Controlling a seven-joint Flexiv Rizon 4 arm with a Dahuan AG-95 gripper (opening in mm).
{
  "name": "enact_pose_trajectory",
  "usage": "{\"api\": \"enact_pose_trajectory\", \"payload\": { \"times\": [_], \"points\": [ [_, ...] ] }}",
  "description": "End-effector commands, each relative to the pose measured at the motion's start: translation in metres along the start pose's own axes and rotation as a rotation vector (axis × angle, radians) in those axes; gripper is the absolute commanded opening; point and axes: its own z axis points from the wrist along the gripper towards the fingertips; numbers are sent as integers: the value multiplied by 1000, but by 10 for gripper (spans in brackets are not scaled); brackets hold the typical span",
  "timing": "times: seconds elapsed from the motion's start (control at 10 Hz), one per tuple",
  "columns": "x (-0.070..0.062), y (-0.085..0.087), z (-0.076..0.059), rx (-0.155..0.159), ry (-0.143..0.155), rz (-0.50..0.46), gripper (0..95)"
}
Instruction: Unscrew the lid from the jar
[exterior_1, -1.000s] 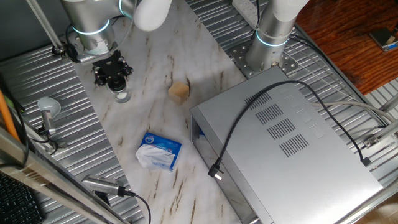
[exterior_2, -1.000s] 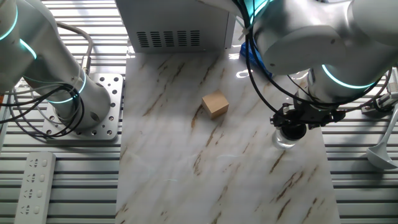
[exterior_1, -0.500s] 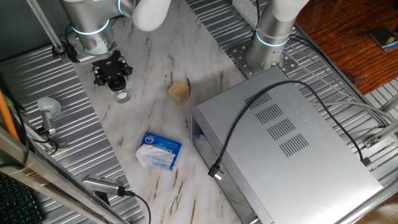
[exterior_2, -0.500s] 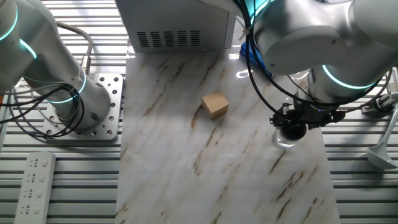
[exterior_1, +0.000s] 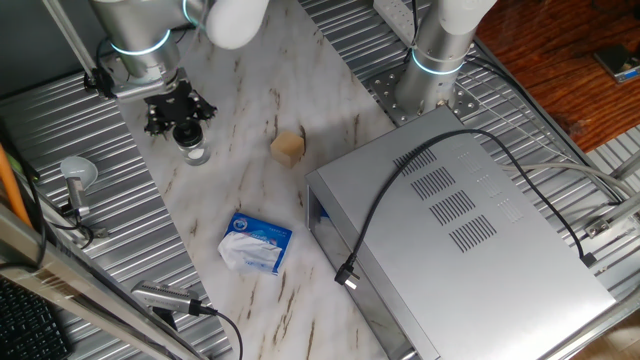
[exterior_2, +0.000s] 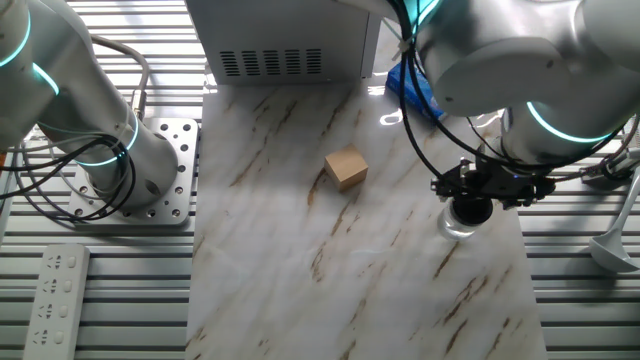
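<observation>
The small clear glass jar (exterior_1: 195, 153) (exterior_2: 458, 225) stands on the marble board near its edge. Directly over it hangs my gripper (exterior_1: 182, 118) (exterior_2: 484, 194), its black fingers open wide around the round black lid (exterior_1: 188, 132) (exterior_2: 472, 210). The lid is at the jar's mouth. It still sits on the glass.
A tan cube (exterior_1: 288, 147) (exterior_2: 346, 168) lies mid-board. A blue-and-white packet (exterior_1: 256, 241) lies nearer the front. A large silver box (exterior_1: 460, 230) with a black cable fills one side. A second arm's base (exterior_2: 120, 170) stands on the ribbed table, and a ladle (exterior_1: 75, 175) lies beside the board.
The gripper has shifted slightly, up and left in one fixed view, and its wrist has turned a little. The jar has stayed put.
</observation>
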Motion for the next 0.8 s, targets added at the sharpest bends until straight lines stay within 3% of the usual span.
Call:
{"api": "enact_pose_trajectory", "payload": {
  "times": [0.1,0.6,0.8],
  "points": [
    [1,1,-3,1,5,99,950],
    [1,2,-11,0,7,379,950],
    [1,2,-11,-7,10,442,950]
  ]
}}
